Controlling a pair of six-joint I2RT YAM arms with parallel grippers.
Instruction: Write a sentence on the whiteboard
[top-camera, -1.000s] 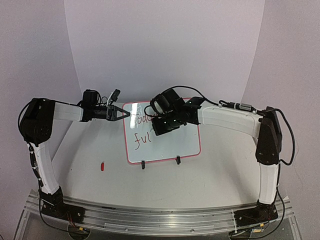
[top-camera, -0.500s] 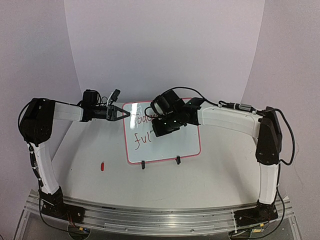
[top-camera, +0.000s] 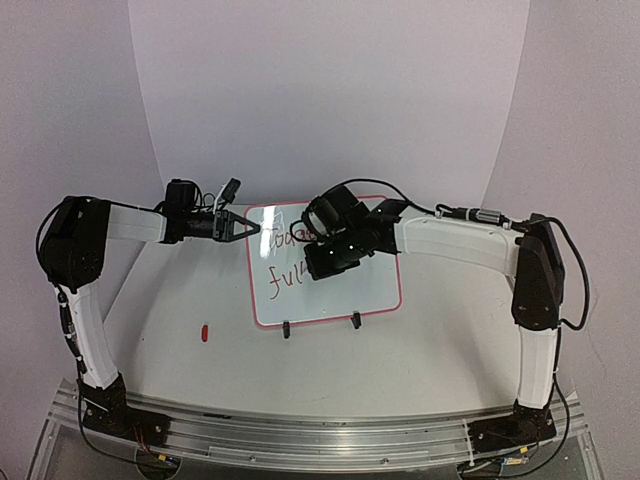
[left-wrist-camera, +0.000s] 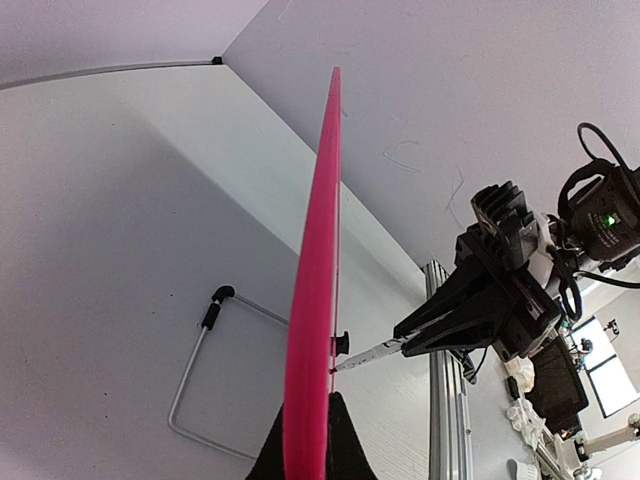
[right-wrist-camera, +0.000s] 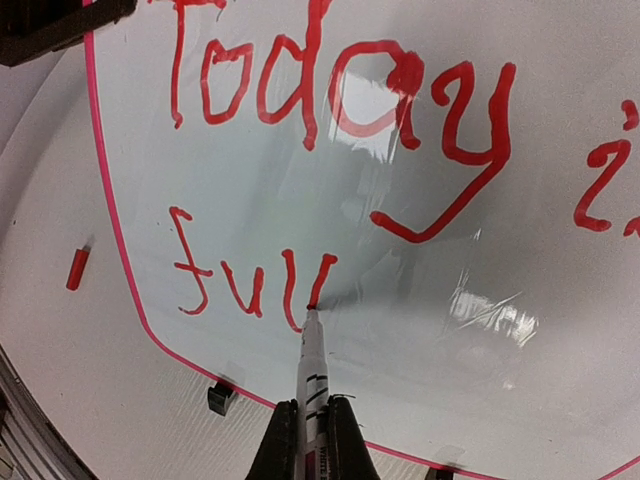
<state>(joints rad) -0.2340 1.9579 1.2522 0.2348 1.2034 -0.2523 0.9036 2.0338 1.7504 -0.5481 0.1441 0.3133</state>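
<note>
The whiteboard (top-camera: 340, 295) stands on its two black clip feet (top-camera: 286, 329) at the centre of the tabletop (top-camera: 430, 350). The left fingers (top-camera: 250, 228) are closed on the board's upper left edge; in the left wrist view the pink frame (left-wrist-camera: 318, 250) runs edge-on between them. The right fingers (right-wrist-camera: 310, 440) are clamped on a marker (right-wrist-camera: 311, 365), its tip touching the board at the last letter of "full". The sentence (right-wrist-camera: 312, 100) reads "Today i..." above "full". A small red object (top-camera: 204, 332) lies on the tabletop at lower left.

The whiteboard (top-camera: 330, 295) blocks the middle; both sides open.
</note>
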